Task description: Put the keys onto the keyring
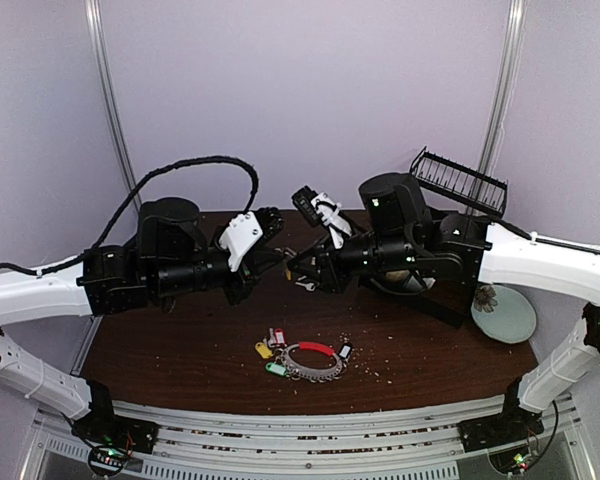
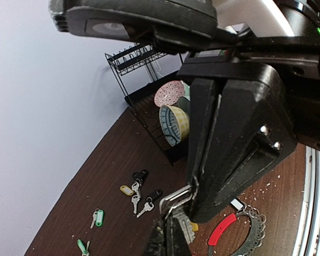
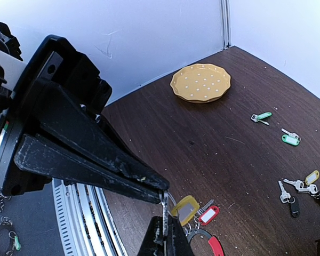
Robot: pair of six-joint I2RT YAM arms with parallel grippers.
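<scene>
Two black-and-white arms, the left arm (image 1: 170, 265) and the right arm (image 1: 400, 245), are seen stretched level toward each other above the middle of a dark wooden surface (image 1: 180, 350), their tips brought nose to nose. The left jaws and the right jaws are both closed tight. A small silver metal piece (image 2: 176, 200) is pinched where the tips meet; whether it is a key or a ring cannot be told.

The keyring (image 1: 317, 349), a red plastic arc joined to a solid grey arc edged with small metal loops, is seen lying flat on the surface below the arms, toward the near edge. Tagged keys (image 1: 270, 352) in yellow, red and green are clustered against its left side.

From above, much of the far surface is hidden by the arms. More is shown by the wrist cameras: green-tagged keys (image 2: 98, 217) and a small bunch of black-headed keys (image 2: 140, 175), with a yellow tag beside it, are scattered well apart from the keyring. A scalloped yellow plate (image 3: 201, 84) with pale dots is shown by the right wrist camera alone. A black wire rack (image 2: 133, 56) holding a patterned bowl (image 2: 173, 124) on edge is caught close by the left wrist camera. A pale round plate (image 1: 503, 312) at the right edge is seen only from above. The wood is speckled with light crumbs.
</scene>
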